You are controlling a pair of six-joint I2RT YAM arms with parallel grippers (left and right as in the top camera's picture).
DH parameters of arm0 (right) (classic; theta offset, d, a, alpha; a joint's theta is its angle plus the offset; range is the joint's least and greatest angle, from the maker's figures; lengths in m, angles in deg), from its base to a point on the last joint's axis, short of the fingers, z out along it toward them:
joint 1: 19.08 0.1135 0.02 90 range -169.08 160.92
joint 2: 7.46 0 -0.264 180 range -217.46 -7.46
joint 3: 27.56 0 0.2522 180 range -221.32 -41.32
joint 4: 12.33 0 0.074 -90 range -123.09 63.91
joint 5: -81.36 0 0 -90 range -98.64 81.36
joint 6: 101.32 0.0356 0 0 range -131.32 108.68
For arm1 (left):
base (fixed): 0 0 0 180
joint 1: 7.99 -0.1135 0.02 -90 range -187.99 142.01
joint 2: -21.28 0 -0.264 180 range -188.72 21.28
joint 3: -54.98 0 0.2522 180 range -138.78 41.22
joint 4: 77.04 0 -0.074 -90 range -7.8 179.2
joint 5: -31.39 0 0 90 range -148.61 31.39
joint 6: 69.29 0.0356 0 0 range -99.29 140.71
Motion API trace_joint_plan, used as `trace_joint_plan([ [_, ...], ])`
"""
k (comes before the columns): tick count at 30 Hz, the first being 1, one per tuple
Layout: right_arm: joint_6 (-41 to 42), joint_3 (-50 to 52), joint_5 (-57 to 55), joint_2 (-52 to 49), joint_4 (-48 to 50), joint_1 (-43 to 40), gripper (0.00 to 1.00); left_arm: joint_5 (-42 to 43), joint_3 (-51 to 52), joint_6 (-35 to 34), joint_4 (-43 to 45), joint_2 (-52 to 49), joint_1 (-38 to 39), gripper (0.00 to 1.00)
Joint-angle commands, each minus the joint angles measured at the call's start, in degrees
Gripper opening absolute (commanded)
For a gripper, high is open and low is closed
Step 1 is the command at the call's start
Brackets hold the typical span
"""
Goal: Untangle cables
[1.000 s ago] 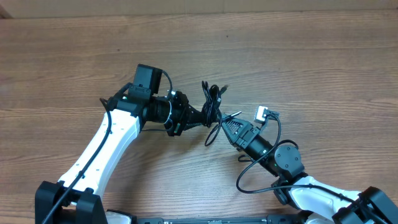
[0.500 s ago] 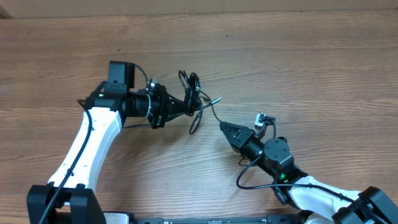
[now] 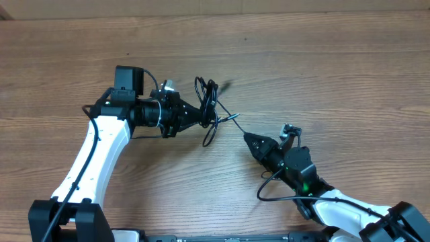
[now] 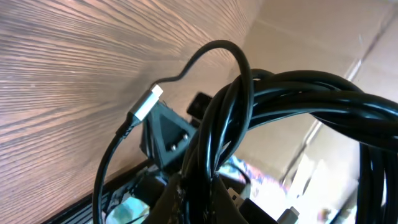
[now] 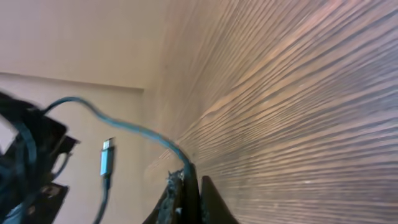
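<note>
The cables (image 3: 209,107) form a black coiled bundle held well above the wooden table (image 3: 336,74), left of centre. My left gripper (image 3: 199,118) is shut on the bundle from the left. In the left wrist view the thick loops (image 4: 286,99) fill the frame, and a silver plug tip (image 4: 147,102) hangs off one strand. One thin strand (image 3: 232,123) runs down and right from the bundle to my right gripper (image 3: 246,138), which is shut on it. The right wrist view shows that strand (image 5: 130,127) leaving the closed fingertips (image 5: 188,186), with the plug (image 5: 107,155) dangling to the left.
A loop of the right arm's own thicker wire (image 3: 263,195) lies on the table by that arm. A small white connector (image 3: 290,129) sits on the right wrist. The table's back edge (image 3: 215,17) runs along the top.
My left gripper has carried the bundle to the left. My right gripper has drawn back to the lower right, and a single strand now stretches between the two.
</note>
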Motion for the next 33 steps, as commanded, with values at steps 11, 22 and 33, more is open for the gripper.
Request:
trace_joint_plan([
  [11, -1.9, -0.7, 12.5, -0.2, 13.9, -1.1, 0.38, 3.0, -1.2, 6.2, 0.3, 0.9, 0.0, 0.04],
  [22, 1.3, -0.7, 16.0, -0.2, 16.8, -1.1, 0.47, -9.3, -1.2, -13.9, -7.4, 0.9, 0.0, 0.13],
  [33, 23.1, -0.7, 18.2, -0.2, -2.4, -1.1, 0.55, -10.1, -1.2, -18.1, -7.7, 0.9, 0.0, 0.14],
])
